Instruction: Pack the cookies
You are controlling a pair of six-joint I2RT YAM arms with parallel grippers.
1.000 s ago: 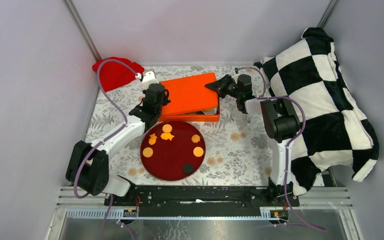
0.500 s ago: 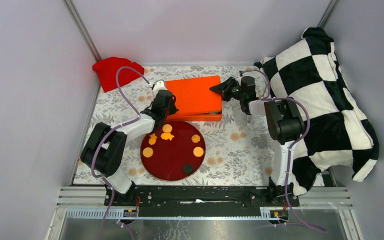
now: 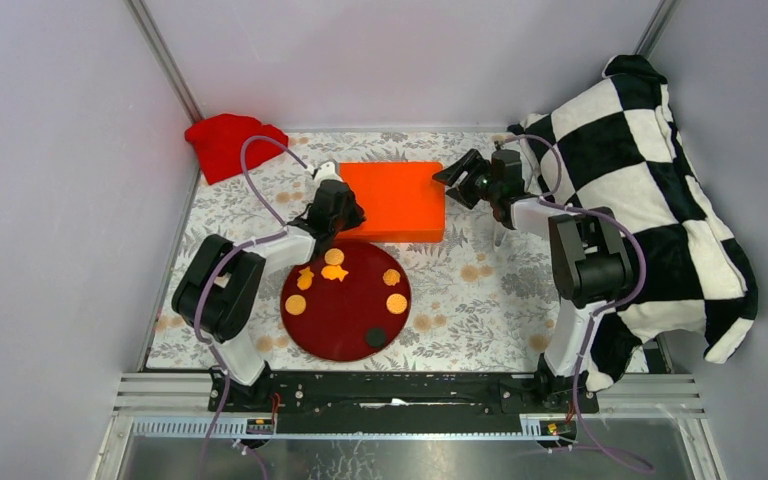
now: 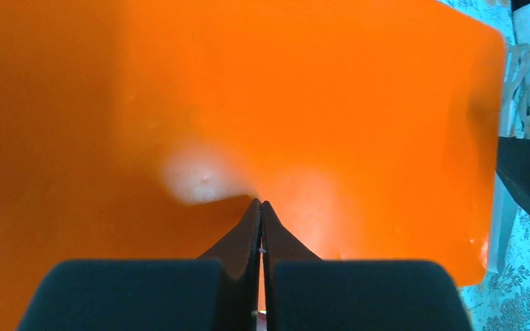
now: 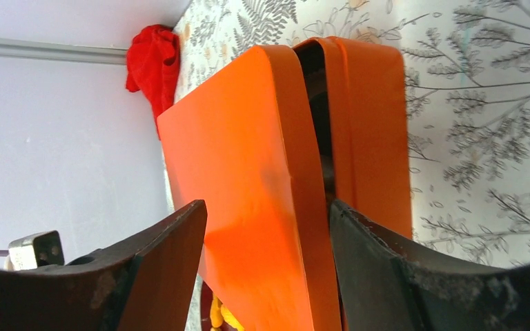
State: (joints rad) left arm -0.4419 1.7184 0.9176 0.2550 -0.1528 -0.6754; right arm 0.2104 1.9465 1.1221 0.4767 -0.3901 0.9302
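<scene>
The left gripper (image 4: 261,204) has its two fingers pressed together with nothing between them, the tips resting at or just above the smooth top of the orange lid (image 4: 331,103), near that lid's left end in the top view (image 3: 336,206). The right gripper (image 5: 266,207) has its fingers spread wide; the near end of the lid (image 5: 248,172) and the wall of the orange box (image 5: 376,124) stand in the gap between them, and whether either finger touches the plastic cannot be told. From above, this gripper (image 3: 465,180) sits at the right end of the box (image 3: 400,200). A narrow dark slit shows between lid and box wall at that end, so the lid is not fully seated there

The cookies (image 3: 334,256) lie on the dark red round plate (image 3: 335,335) just in front of the box: four orange-tan discs, two irregular orange shapes side by side, and one black cookie (image 3: 375,337) near the plate's near rim. All stand on the floral tablecloth (image 3: 490,310). A red cloth (image 3: 222,145) is bunched in the far left corner, and a black-and-white checkered cushion (image 3: 650,200) leans along the right side
</scene>
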